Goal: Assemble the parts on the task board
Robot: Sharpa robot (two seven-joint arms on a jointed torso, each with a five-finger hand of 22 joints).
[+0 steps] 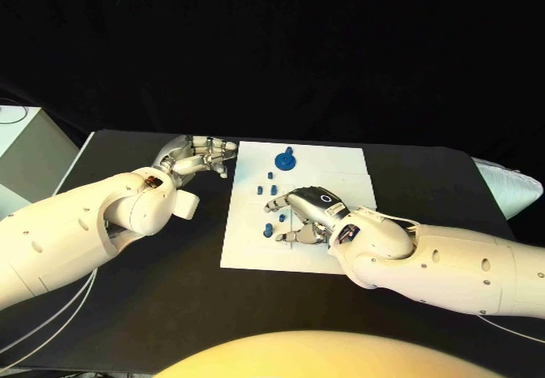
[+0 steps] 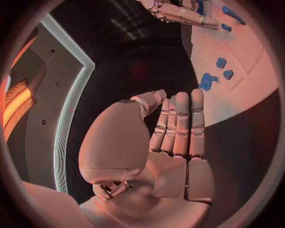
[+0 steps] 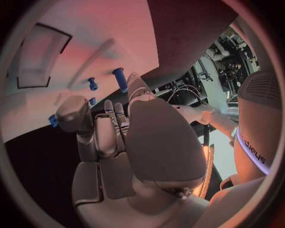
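Observation:
The white task board (image 1: 341, 169) lies in the middle of the black table. A blue gear-shaped part (image 1: 287, 161) sits near its far edge, with small blue parts (image 1: 270, 187) just in front of it. My right hand (image 1: 306, 209) lies low over the board's middle, fingers stretched out, and I see nothing held in it. One blue part (image 1: 269, 230) lies just off its thumb (image 3: 74, 114), and blue pegs (image 3: 119, 79) stand beyond its fingertips. My left hand (image 1: 202, 155) hovers at the board's left edge, fingers straight and side by side (image 2: 178, 128), holding nothing.
A white box (image 1: 23, 146) stands off the table's far left corner. The black table (image 1: 148, 276) spreads bare around the board. My right hand (image 2: 178, 12) also shows in the left wrist view, beside more blue parts (image 2: 206, 80).

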